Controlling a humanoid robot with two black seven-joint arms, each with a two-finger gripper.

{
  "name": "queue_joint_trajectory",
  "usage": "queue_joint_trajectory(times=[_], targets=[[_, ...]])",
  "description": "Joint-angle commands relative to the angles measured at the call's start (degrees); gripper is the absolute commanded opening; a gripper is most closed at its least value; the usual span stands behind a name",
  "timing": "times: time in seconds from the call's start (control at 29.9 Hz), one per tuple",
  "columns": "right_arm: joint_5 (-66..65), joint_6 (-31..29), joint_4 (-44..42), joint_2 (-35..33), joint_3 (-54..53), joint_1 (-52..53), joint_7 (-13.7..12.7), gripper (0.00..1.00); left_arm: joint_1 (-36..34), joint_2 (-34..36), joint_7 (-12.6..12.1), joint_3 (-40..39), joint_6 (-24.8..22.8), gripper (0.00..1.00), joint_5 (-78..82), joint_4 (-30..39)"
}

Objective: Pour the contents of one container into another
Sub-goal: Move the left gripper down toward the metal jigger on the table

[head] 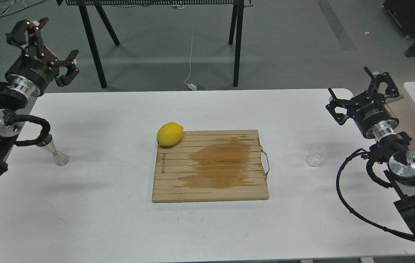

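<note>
Glass cup: the small clear glass cup (pixel 316 155) stands on the table (pixel 101 204) at my right, just off the handle end of the cutting board; it sits apart from everything, so my right arm can come at it with nothing in the way. Whether it holds any liquid I cannot tell.
Jigger: the steel jigger (pixel 53 150) stands at the far left of the table, partly behind my left arm's cable, well apart from the cup.
Right claw: my right claw (pixel 364 95) hangs raised behind and above the cup, fingers spread wide, holding nothing.
Left claw: my left claw (pixel 48 49) is lifted high past the table's back-left corner, fingers also wide apart and empty.
Between them: the wooden cutting board (pixel 210 166), stained darker at its middle, with a lemon (pixel 170 134) on its back-left corner, lies between the two vessels.
Judgement: nothing is grasped yet; the vessels seem laid out one per arm, so cup and jigger must be brought together before any pour.
</note>
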State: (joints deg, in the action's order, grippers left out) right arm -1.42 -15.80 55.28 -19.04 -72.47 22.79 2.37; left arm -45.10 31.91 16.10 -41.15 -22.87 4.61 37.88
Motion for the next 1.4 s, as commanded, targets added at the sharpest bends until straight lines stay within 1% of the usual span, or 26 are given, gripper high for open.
queue_joint_trajectory(times=[0.0,0.13,0.33,0.5,0.67,0.87,1.04,1.14,1.3,1.37], targets=[[0.0,0.1,0.0,0.3,0.0,0.0,0.1,0.99,0.0,0.0,0.4,0.0,0.0,1.0,0.1,0.0],[0.0,0.1,0.0,0.3,0.0,0.0,0.2,0.99,-0.2,0.0,1.7,-0.1,-0.1,1.0,0.1,0.0],[0.0,0.1,0.3,0.3,-0.2,0.2,0.2,0.99,-0.7,-0.1,1.6,-0.2,-0.1,1.0,0.0,-0.4],[0.0,0.3,0.3,0.3,-0.2,0.9,0.2,0.99,-1.7,-1.2,1.0,0.2,-0.3,1.0,0.2,-4.8],[0.0,0.2,0.3,0.2,-0.3,0.9,0.2,0.99,-2.6,-1.9,1.1,1.0,-3.5,1.0,1.0,-4.5],[0.0,0.1,0.3,0.3,-0.2,0.9,0.3,0.99,-2.5,-1.8,1.2,1.0,-3.6,1.0,1.1,-4.3],[0.0,0.0,0.3,0.3,-0.2,0.8,0.3,0.99,-2.1,-0.5,1.4,1.0,-3.5,1.0,1.1,-1.0],[0.0,-0.1,0.3,0.3,-0.3,0.8,0.3,0.99,-1.7,1.7,1.4,1.1,-3.2,1.0,1.1,1.9],[0.0,-0.1,0.4,0.3,-0.2,0.9,0.4,0.99,-1.3,8.2,1.3,1.7,-2.8,1.0,4.3,10.0],[0.0,-0.2,0.4,0.3,-0.2,0.9,0.3,0.99,-1.0,11.1,1.3,1.9,-1.6,1.0,6.0,13.9]])
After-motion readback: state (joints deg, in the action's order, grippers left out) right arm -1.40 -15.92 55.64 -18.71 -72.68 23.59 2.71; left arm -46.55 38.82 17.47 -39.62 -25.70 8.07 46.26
